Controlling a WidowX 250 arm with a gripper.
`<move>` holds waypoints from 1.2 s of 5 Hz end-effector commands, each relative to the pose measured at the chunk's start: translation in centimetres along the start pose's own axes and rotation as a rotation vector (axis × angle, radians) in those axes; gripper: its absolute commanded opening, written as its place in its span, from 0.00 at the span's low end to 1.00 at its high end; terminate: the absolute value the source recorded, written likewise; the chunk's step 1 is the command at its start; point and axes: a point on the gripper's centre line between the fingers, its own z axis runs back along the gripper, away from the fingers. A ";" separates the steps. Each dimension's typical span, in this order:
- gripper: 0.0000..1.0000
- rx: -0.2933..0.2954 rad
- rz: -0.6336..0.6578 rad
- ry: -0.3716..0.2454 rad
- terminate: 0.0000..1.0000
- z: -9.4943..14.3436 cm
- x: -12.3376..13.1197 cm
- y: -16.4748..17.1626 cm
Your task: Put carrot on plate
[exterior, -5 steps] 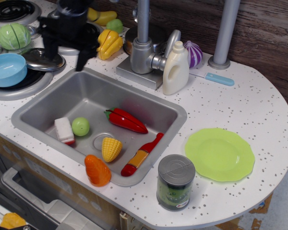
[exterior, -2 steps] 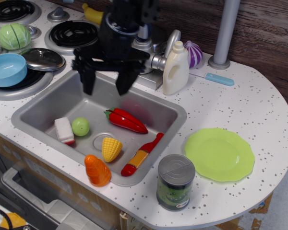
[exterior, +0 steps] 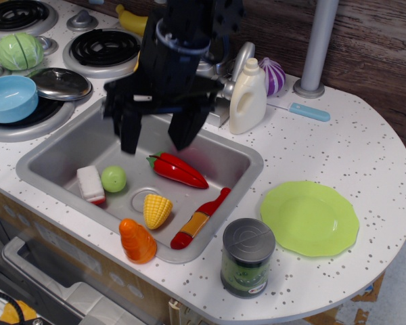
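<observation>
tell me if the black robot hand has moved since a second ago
Yes. The black robot hand went from the stove side rightward and down toward the metal sink, jaws open.

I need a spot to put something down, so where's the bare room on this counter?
Free: the speckled counter between the blue knife and the plate, and the plate itself. Crowded: the sink with its toys, its front rim where the carrot sits, and the stove side.

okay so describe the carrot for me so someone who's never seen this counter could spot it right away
Start at the steel sink set into the speckled counter and go to its front rim, toward the near right corner. The carrot sits right on that rim, just left of the yellow corn cob lying inside the basin. It is the only glossy orange piece there, a stubby ridged cone.
</observation>
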 end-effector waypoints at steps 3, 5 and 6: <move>1.00 -0.209 0.319 0.011 0.00 -1.6 -4.3 1.2; 1.00 -0.252 0.413 -0.044 0.00 -4.1 -5.4 1.7; 1.00 -0.269 0.433 -0.066 0.00 -5.8 -5.2 1.7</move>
